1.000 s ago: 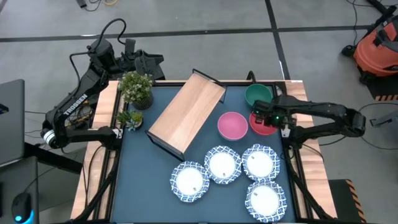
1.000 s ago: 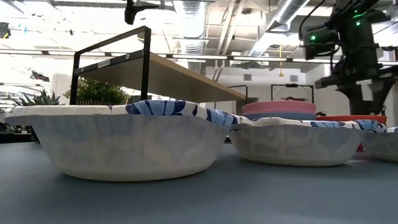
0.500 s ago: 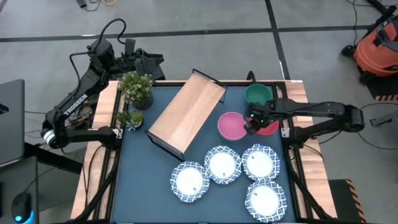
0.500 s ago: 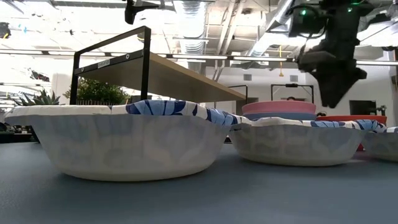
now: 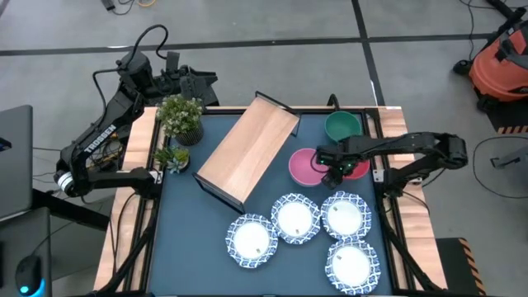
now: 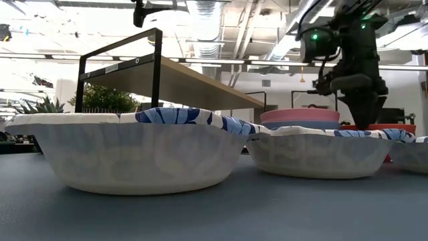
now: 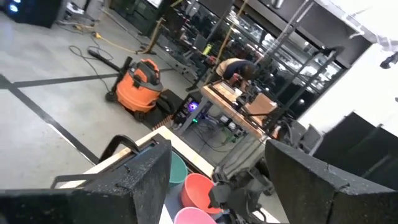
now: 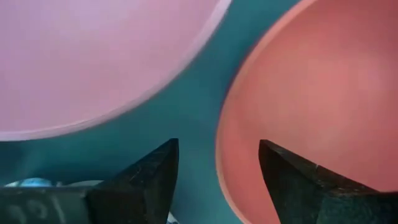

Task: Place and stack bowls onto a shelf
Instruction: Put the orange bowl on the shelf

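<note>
My right gripper (image 5: 332, 172) (image 6: 366, 120) points down, open, between the pink bowl (image 5: 307, 166) and the red bowl (image 5: 356, 169). In the right wrist view its fingers (image 8: 146, 180) stand on either side of the red bowl's rim (image 8: 222, 134), on the side toward the pink bowl (image 8: 93, 56). The green bowl (image 5: 341, 125) sits behind them. In the low view a light blue band (image 6: 301, 125) shows under the pink bowl. Several white bowls with blue rims (image 5: 295, 219) rest on the near tabletop. The wooden shelf (image 5: 247, 148) stands slantwise at mid table. My left gripper (image 5: 196, 81) waits open beyond the far left corner.
Two potted plants (image 5: 181, 117) stand at the table's far left, beside the shelf's left end. The dark blue tabletop (image 5: 190, 231) lies bare at the near left. An orange vacuum (image 5: 499, 70) stands on the floor off the right side.
My right gripper has moved toward the table's left edge, from over the red bowl's right part to its left rim beside the pink bowl. It has sunk a little and rolled about its own pointing line. The bowls have stayed where they were.
</note>
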{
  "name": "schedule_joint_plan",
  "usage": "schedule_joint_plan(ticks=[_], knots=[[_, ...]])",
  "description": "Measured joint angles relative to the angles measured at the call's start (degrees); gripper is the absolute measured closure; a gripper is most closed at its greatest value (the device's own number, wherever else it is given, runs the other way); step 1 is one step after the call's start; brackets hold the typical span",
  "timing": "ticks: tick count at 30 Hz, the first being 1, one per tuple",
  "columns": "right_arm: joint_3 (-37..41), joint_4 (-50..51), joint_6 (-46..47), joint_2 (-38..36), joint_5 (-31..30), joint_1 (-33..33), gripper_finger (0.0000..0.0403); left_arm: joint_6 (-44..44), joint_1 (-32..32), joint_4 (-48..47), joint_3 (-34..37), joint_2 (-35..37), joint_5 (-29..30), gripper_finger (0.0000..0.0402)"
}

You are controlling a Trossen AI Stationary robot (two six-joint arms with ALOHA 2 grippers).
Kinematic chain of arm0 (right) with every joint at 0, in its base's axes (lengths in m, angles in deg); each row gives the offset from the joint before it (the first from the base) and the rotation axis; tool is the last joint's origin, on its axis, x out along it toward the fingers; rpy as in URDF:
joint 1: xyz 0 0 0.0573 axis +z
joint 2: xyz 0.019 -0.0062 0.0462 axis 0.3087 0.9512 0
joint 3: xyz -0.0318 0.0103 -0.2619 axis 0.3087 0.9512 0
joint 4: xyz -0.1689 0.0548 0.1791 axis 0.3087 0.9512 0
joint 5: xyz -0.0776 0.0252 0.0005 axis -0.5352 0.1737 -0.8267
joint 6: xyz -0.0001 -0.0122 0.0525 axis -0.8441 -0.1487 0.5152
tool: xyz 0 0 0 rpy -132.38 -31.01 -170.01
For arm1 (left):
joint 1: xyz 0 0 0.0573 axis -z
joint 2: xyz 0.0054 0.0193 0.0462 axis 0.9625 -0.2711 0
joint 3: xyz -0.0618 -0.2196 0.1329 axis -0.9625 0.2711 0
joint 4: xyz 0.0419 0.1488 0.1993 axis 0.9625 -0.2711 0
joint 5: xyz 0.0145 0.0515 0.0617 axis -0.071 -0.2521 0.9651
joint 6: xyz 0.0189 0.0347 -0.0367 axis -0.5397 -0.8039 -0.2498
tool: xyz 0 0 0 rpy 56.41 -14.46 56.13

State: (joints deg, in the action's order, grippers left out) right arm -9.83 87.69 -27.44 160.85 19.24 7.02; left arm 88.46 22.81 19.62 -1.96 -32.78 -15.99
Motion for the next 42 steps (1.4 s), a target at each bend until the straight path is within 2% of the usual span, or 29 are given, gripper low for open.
schedule_joint_plan(ticks=[3, 6, 14, 15, 22, 35, 39, 42], knots=[[0.0, 0.97, 0.15, 2.45, -0.2, 0.01, 0.0171, 0.0, 0.0, 0.0, 0.0, 0.0, 1.27, 0.0159], [0.0, 2.05, 0.46, 3.62, -1.24, 0.68, 0.0205, 0.26, 0.0, 0.01, 0.0, 0.0, 1.87, 0.0159], [0.01, 6.77, 6.65, 3.53, -0.66, 1.08, 0.0371, 0.58, 0.02, 0.04, 0.0, 0.01, 3.28, 0.0159], [0.02, 7.63, 6.46, 3.53, 0.32, 1.05, 0.0378, 0.58, 0.02, 0.04, 0.0, 0.0, 3.58, 0.0159], [-3.93, 10.74, 7.58, 2.9, 2.86, 1.6, 0.0374, 1.03, 0.02, 0.07, 0.0, 0.01, 4.44, 0.0159], [-25.2, 22.35, 9.22, -5.06, 1.5, -0.81, 0.0376, 1.42, 0.02, 0.11, 0.0, 0.0, 4.44, 0.0159], [-33.5, 19.78, 3.84, -5.8, -3.71, -1.96, 0.0376, 1.87, 0.02, 0.11, 0.0, 0.0, 4.44, 0.0159], [-39.64, 14.46, -5.6, -4.68, -6.58, -4.07, 0.0376, 2.0, 0.02, 0.11, 0.0, 0.0, 4.44, 0.0159]])
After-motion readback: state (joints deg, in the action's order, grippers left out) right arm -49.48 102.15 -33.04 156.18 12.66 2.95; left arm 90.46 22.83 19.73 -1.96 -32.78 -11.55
